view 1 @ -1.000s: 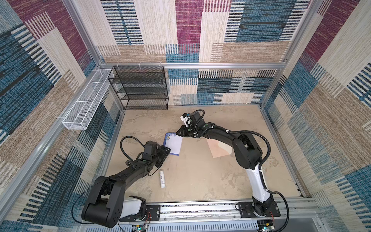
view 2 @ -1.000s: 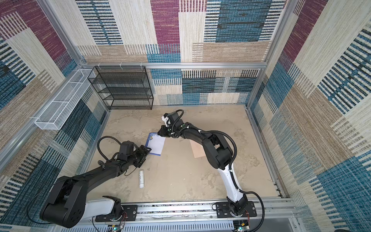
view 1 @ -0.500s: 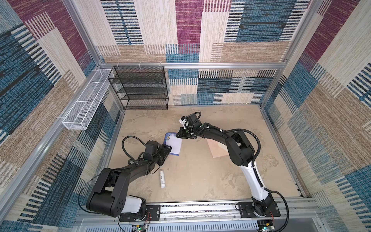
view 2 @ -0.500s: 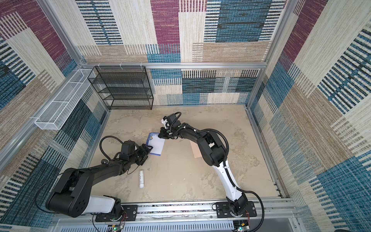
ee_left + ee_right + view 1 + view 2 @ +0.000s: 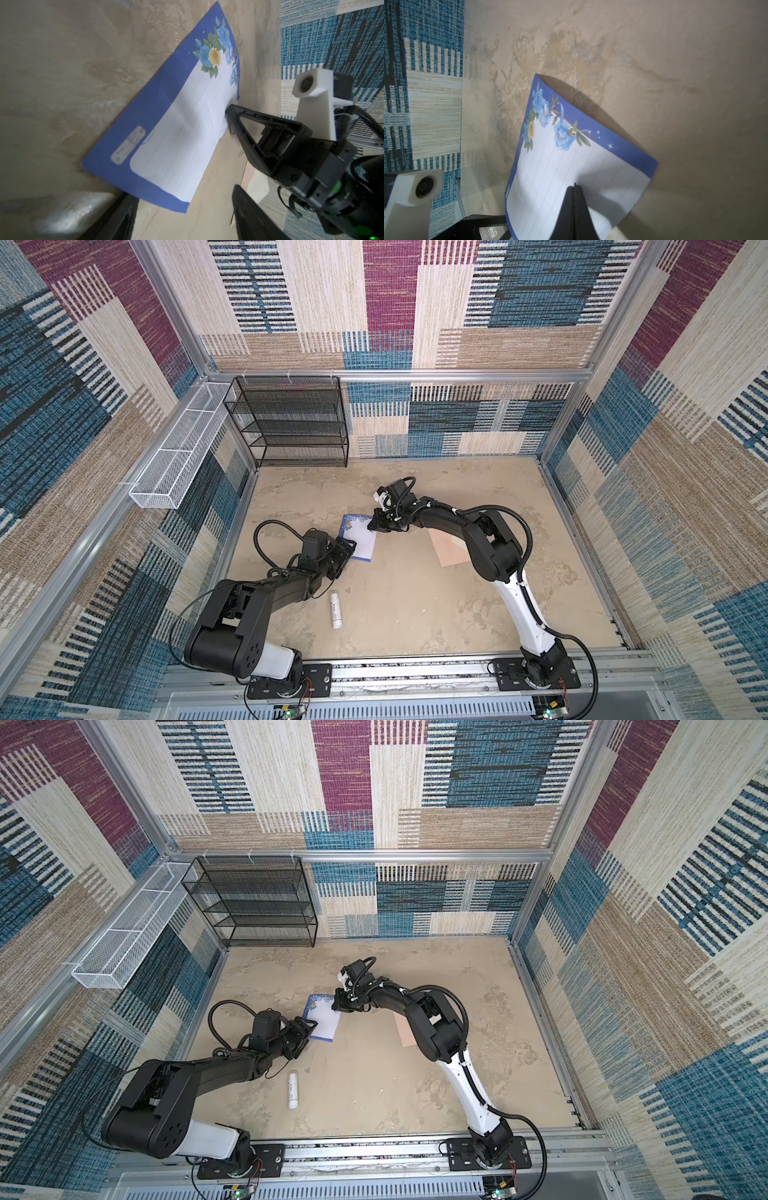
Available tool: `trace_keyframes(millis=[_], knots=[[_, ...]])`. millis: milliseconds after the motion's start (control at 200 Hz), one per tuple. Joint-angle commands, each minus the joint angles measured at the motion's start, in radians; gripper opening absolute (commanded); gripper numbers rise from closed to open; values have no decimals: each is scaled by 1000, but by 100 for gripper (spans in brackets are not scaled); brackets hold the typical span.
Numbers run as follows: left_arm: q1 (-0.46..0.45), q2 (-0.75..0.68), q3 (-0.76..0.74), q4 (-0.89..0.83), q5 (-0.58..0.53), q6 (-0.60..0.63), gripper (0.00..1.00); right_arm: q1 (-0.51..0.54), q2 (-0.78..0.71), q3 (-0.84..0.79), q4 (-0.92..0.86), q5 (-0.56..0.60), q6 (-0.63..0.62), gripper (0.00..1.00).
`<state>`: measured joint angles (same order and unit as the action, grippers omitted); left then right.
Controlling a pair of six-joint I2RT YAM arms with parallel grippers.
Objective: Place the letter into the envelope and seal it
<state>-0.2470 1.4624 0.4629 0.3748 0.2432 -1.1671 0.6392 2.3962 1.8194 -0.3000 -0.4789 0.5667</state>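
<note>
With right gripper (image 5: 574, 186) clamped on letter (image 5: 560, 162) and left gripper (image 5: 348, 548) jaws apart, lift gently and carry it flat, rightward to envelope (image 5: 446, 551).

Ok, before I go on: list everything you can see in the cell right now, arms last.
letter: one, white lined with blue flowered border, middle of the table, curling up where it is pinched
envelope: one, peach-pink, flat on the table to the right of the letter, partly hidden under the right arm
tube: one, white, lying on the table near the front, beside the left arm
shelf rack: one, black wire, back left corner
basket: one, white wire, hung on the left wall
table: one, mottled beige
left gripper: one, black, open at the letter's near corner
right gripper: one, black, shut on the letter's far edge
</note>
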Motion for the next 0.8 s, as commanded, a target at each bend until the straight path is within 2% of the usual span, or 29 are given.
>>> trace_keyframes(millis=[0,286,651,706,796], knots=[[0,12,-4,-47,-4,-11,72,-2,8,-9,-4,18,-10,2],[1,29,-2,-24,-5,-13,66,-4,20,-23,-12,20,-13,0],[0,74,0,55,10,-35,50,-4,16,-39,-14,11,-21,0],[0,74,0,55,11,-37,52,-3,14,-43,-13,12,-21,0],[0,61,0,50,25,-46,67,-3,13,-49,-12,12,-24,0]])
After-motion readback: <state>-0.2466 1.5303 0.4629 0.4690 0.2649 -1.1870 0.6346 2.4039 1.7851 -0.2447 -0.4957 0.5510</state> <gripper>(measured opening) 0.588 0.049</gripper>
